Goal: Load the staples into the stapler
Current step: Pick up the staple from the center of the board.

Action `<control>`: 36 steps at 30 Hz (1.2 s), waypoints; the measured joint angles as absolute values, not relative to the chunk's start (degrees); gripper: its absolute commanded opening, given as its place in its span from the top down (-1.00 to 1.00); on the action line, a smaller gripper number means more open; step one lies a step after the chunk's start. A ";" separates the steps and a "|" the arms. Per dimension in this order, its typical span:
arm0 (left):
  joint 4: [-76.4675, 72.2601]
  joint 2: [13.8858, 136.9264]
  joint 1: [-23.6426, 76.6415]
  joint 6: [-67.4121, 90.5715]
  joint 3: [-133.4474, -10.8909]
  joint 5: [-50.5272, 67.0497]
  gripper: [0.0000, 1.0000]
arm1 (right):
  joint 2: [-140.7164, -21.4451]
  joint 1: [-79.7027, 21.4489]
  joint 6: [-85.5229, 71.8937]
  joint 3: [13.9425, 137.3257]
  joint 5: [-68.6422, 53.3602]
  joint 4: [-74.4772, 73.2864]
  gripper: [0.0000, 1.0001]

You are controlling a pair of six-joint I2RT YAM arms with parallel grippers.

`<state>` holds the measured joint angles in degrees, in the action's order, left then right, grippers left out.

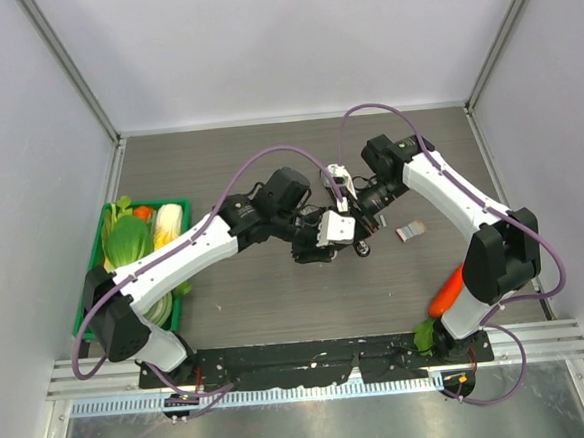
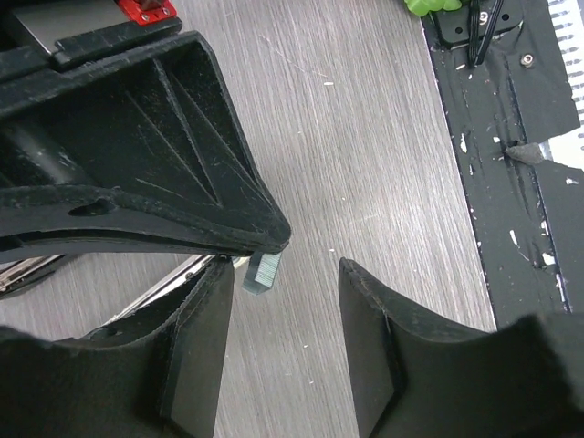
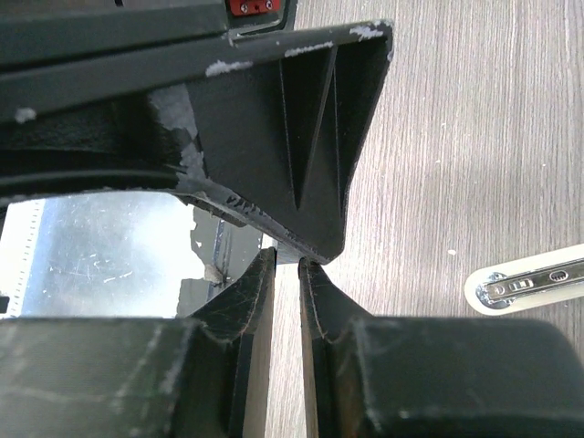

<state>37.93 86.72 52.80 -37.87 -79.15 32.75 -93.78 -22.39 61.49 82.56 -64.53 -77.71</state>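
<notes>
In the left wrist view a short grey strip of staples (image 2: 263,272) sticks out from the tip of my right gripper's ribbed black fingers (image 2: 155,164). My right gripper (image 3: 287,260) (image 1: 359,230) is shut on that strip, well above the table. My left gripper (image 2: 285,265) (image 1: 351,243) stands open right beside it, with bare table between its pads. The stapler is mostly hidden under my left gripper. Its shiny metal rail (image 2: 160,287) shows behind my left finger (image 2: 196,347), and its dark body (image 1: 308,253) shows in the top view.
A small pale item (image 1: 410,232) lies on the table right of the grippers; the right wrist view shows a white rounded piece with a metal rail (image 3: 525,283). A green basket (image 1: 90,293) of vegetables stands at the left. An orange carrot (image 1: 445,290) lies by the right arm's base.
</notes>
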 measured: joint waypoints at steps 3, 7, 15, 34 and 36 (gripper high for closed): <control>37.91 86.70 52.82 -37.87 -78.85 32.62 -0.01 | -93.78 -22.37 61.84 82.61 -64.66 -77.67 0.76; 37.80 86.70 52.84 -37.89 -78.70 32.34 0.32 | -93.78 -22.35 62.26 82.63 -64.73 -77.84 0.75; 36.99 86.70 52.80 -37.50 -78.70 31.38 0.43 | -93.78 -22.37 62.98 82.67 -64.88 -78.30 0.76; 35.48 86.72 53.25 -34.37 -77.95 29.74 0.91 | -93.58 -19.42 63.94 84.55 -63.70 -78.02 0.31; 34.17 86.72 52.93 -32.53 -76.97 29.56 0.91 | -92.68 -16.32 63.64 84.47 -62.76 -77.71 0.25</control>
<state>34.17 86.72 52.93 -32.53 -76.97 29.56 -92.68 -16.32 63.64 84.47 -62.76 -77.71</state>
